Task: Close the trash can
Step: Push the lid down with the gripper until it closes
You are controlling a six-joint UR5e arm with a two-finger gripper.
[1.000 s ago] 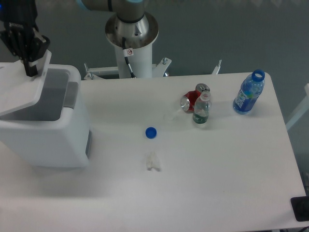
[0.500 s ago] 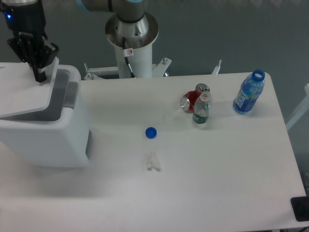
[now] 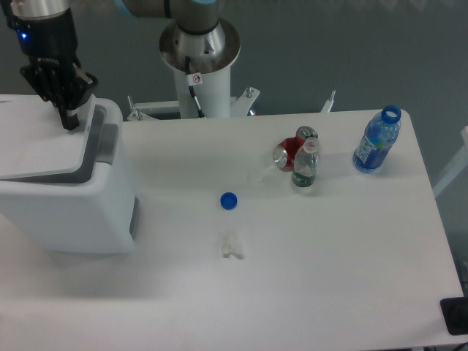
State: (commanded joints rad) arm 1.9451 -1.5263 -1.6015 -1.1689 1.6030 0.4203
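The trash can [image 3: 80, 212] is a large white boxy bin at the left of the table. Its flat white lid [image 3: 40, 146] lies low over the opening, with only a thin dark slit showing along its right edge beside the grey hinge strip [image 3: 107, 142]. My gripper [image 3: 69, 121] points down, fingers together, with its tips against the lid's far right corner. It holds nothing.
A blue cap [image 3: 229, 200] and a small clear piece [image 3: 232, 245] lie mid-table. A red can [image 3: 289, 153] and a small green-label bottle [image 3: 305, 167] stand right of centre. A blue bottle with a cap [image 3: 377, 140] stands at the far right. The robot base [image 3: 199, 58] is behind.
My gripper has moved right and slightly down along the lid. The lid has dropped from clearly raised to nearly flat, so the open gap has shrunk to a slit.
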